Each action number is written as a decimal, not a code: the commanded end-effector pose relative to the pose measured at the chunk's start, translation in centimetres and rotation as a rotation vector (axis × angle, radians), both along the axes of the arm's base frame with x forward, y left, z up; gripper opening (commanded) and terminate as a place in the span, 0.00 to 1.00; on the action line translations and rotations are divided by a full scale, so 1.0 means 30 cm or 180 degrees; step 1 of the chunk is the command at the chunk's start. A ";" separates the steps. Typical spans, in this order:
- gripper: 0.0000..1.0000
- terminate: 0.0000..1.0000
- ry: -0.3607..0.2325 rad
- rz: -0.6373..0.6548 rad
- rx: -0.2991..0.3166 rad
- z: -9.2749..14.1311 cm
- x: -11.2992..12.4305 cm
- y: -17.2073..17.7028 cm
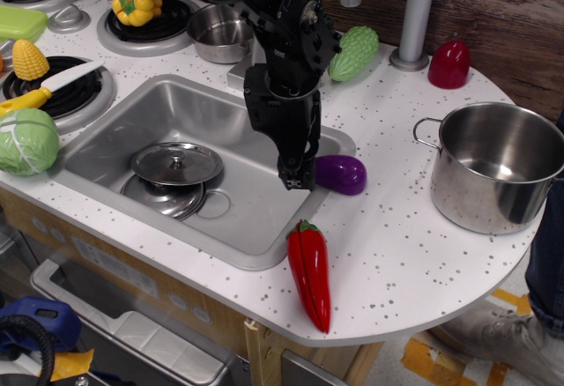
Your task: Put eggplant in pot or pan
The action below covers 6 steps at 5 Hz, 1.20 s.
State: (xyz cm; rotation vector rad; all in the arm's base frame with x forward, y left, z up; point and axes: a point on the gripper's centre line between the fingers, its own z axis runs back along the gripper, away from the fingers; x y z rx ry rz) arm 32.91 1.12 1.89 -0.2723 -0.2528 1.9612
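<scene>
The purple eggplant (342,174) lies on the white counter at the right rim of the sink, its green stem end hidden behind my gripper. My gripper (295,176) points straight down at that stem end, low over the sink rim. I see its fingers edge-on, so their gap does not show, and I cannot tell whether they touch the eggplant. The large steel pot (494,167) with a wire side handle stands empty at the right edge of the counter, well apart from the eggplant.
A red pepper (310,272) lies near the front edge. The sink (203,113) holds a steel lid (176,163). A green vegetable (352,52), a red item (449,63), a small steel pan (216,32), a cabbage (26,141), corn and a knife lie around it.
</scene>
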 end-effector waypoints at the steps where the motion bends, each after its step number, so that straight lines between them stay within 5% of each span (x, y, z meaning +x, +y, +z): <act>1: 1.00 0.00 -0.0161 0.0070 -0.0067 -0.004 0.031 0.028; 4: 1.00 0.00 -0.0158 0.0189 -0.0367 -0.024 0.036 0.033; 5: 0.00 0.00 -0.0174 0.0260 -0.0436 -0.022 0.038 0.030; 6: 1.00 0.00 -0.0185 0.0275 -0.0472 -0.027 0.039 0.033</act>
